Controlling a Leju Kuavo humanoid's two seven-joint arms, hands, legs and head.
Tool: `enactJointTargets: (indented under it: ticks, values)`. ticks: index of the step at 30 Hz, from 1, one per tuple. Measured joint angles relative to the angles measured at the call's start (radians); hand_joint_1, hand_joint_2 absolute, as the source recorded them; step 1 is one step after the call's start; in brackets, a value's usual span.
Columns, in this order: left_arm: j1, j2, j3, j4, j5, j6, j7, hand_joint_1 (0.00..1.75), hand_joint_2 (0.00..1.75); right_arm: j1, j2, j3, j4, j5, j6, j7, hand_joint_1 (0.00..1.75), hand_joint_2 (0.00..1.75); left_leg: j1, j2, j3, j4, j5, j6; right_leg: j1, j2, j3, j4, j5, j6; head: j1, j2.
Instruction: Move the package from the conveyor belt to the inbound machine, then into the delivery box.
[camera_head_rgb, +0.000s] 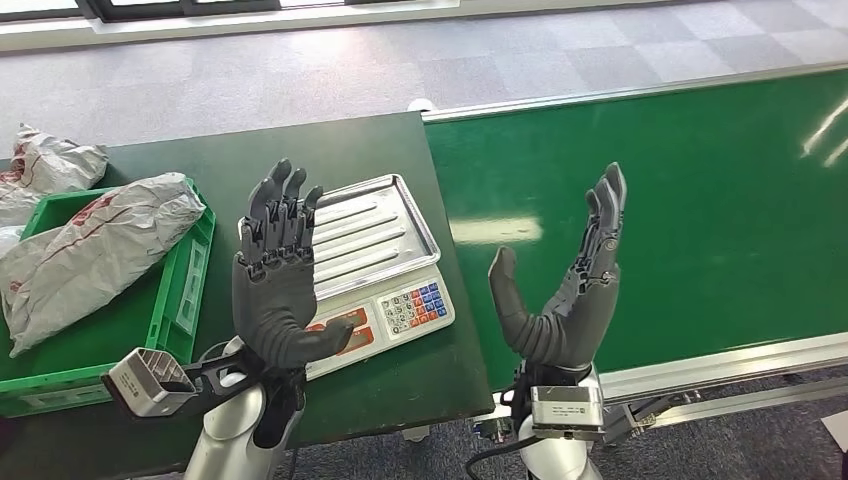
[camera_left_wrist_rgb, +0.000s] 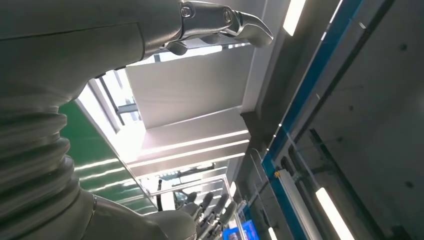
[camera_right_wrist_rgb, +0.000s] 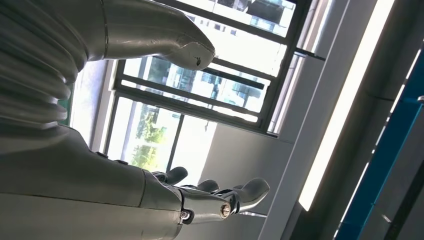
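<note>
Green conveyor belt at right lies bare, so the left robot hand and right robot hand wait raised mid-frame, fingers spread, holding nothing.

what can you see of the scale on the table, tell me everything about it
The scale is a flat electronic weighing machine with a ribbed, silvery metal tray that looks bare, and a white front panel carrying red, blue and grey keys. It lies level on the dark green table, its tray end toward the far side, between the green crate and the conveyor belt. The raised left hand hides part of its front panel.
</note>
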Motion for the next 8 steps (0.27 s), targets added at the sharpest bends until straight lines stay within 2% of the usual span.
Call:
enactJointTargets:
  ticks: [1,4,8]
  values:
    - [0.002,-0.001,0.000,0.005,-0.006,0.016,0.002,0.00,0.00,0.002,-0.001,0.000,0.000,0.004,-0.001,0.001,0.00,1.75,0.000,0.000,0.000,0.000,0.000,0.000,0.000,0.000,0.000,0.000,0.000,0.000,0.000,0.000]
    - [0.011,-0.003,0.002,0.017,-0.025,0.060,0.003,0.00,0.00,0.007,-0.004,0.000,0.000,0.013,-0.002,0.004,0.00,1.75,0.000,0.000,0.000,0.000,0.000,0.000,0.000,0.000,0.000,0.000,0.000,0.000,0.000,0.000]
    - [0.017,-0.004,0.003,0.028,-0.029,0.073,0.003,0.00,0.00,0.013,-0.006,0.000,0.000,0.015,-0.002,0.004,0.00,1.75,0.000,0.000,0.000,0.000,0.000,0.000,0.000,0.000,0.000,0.000,0.000,0.000,0.000,0.000]
